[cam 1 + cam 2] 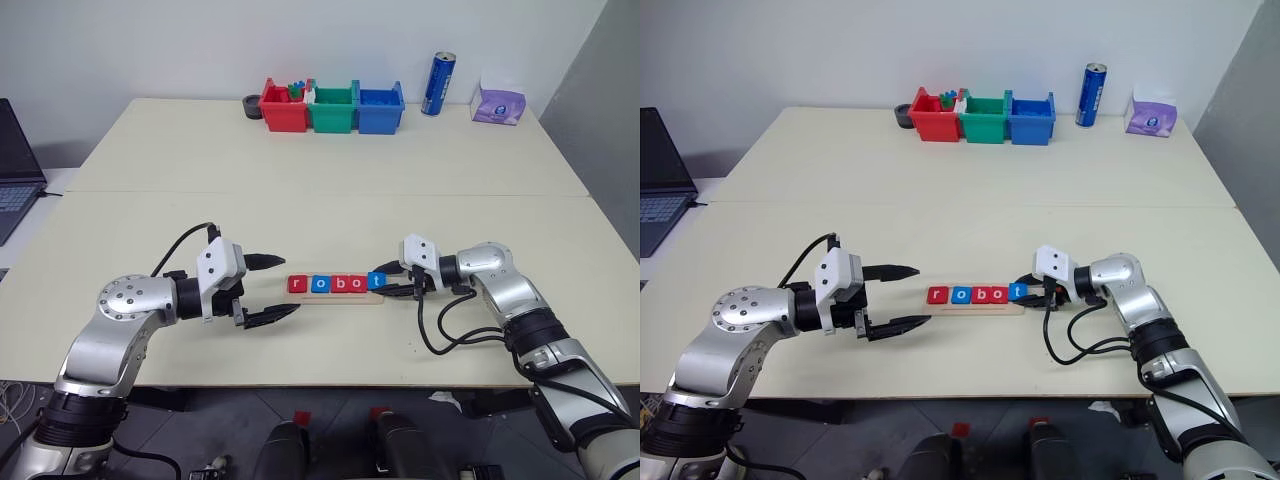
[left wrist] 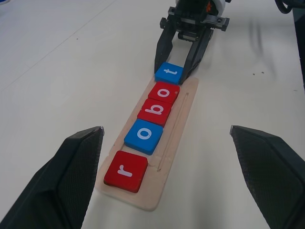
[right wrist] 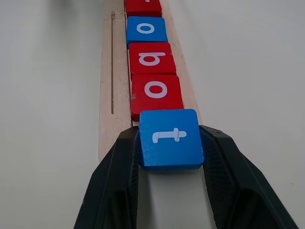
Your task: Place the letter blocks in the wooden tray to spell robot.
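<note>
Cream tabletop [image 1: 320, 215] carries the wooden tray [image 2: 178, 136] near its front edge, with letter blocks lined up on it: red r [image 2: 126, 171], blue o [image 2: 144, 136], red b [image 2: 155, 111], red o [image 2: 163, 92]. At the tray's right end, the right gripper [image 3: 170, 143] clamps the blue t [image 3: 169, 138] between both fingers. Left of the tray, the left gripper [image 1: 272, 288] hovers with jaws spread, holding nothing.

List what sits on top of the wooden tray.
On the wooden tray lie four blocks in a row: red r, blue o, red b, red o. The right gripper holds the blue t at its end. The wood beneath them is hidden.
</note>
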Available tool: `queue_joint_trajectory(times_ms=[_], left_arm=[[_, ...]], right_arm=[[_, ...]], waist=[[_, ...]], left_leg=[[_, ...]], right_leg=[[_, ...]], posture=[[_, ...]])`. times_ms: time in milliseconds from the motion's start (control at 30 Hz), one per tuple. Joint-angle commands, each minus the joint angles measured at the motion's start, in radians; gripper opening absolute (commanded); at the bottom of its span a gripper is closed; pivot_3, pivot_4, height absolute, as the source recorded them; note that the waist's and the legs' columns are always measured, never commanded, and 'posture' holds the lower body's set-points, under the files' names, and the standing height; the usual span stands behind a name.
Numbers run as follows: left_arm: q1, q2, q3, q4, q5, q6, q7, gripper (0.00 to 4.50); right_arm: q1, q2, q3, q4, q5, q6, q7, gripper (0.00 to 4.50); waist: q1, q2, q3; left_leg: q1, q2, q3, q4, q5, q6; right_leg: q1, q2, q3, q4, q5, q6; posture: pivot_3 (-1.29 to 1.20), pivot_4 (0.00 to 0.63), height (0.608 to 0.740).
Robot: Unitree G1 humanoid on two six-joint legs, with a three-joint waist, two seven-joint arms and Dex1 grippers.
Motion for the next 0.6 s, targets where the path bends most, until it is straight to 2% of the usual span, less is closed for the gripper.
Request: queue_joint_trajectory(times_ms=[33, 600], left_arm=[[0.0, 0.001, 0.019, -0.034, -0.015, -0.011, 0.006, 4.5], [0.0, -0.005, 0.014, -0.027, -0.005, -0.02, 0.009, 4.5]], right_arm=[[-0.014, -0.012, -0.003, -0.02, 0.006, -0.003, 0.029, 1.47], [-0.005, -0.014, -0.005, -0.037, 0.009, 0.017, 0.042, 1.47]], waist=[[0.0, 0.0, 0.0], [0.0, 0.0, 0.0]], left_leg=[[0.0, 0.0, 0.0, 0.0, 0.0, 0.0], [0.0, 0.0, 0.0, 0.0, 0.0, 0.0]], right_leg=[[0.0, 0.0, 0.0, 0.0, 0.0, 0.0], [0.0, 0.0, 0.0, 0.0, 0.0, 0.0]], posture=[[0.0, 0.15, 0.74], [0.0, 0.15, 0.74]])
